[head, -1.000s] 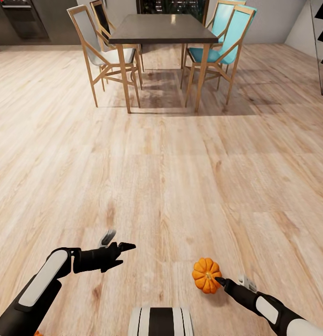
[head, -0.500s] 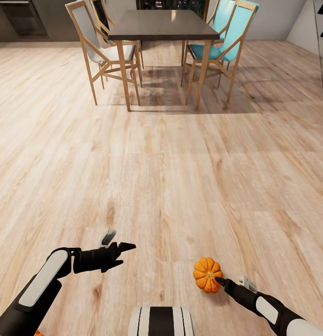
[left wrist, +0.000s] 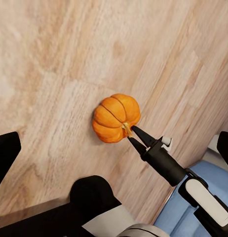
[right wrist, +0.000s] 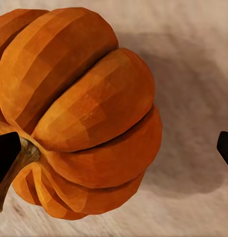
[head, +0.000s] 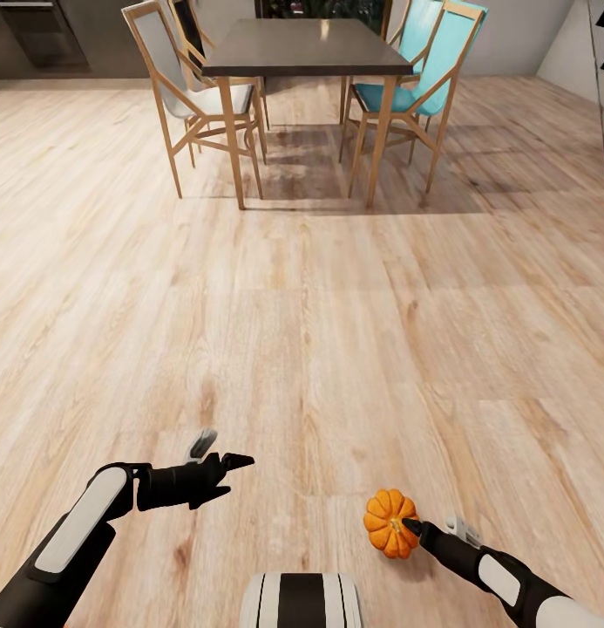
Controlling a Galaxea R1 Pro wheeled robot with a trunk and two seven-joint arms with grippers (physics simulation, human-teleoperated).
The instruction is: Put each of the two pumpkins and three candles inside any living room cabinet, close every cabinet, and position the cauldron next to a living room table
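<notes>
Sitting on the pale wooden floor (head: 319, 331) at the near right of the head view was a small ribbed orange pumpkin (head: 389, 522), its short dark stem turned toward the robot. The right pincer (head: 413, 526) reached it from the near right, its dark fingertips at the stem. In the left wrist view the two slim fingertips (left wrist: 138, 134) stood apart at the stem, not gripping it. The right wrist view showed the pumpkin (right wrist: 74, 108) up close, one dark finger by the stem and the other well out to the side of the fruit.

The left pincer (head: 225, 460) hovered over bare floor at the near left, well apart from the pumpkin, its fingers parted and holding nothing.

Far across the floor stood a tall dark dining table (head: 306, 45) on wooden legs, with grey-seated chairs (head: 175, 74) on its left and teal-seated chairs (head: 415, 61) on its right.
</notes>
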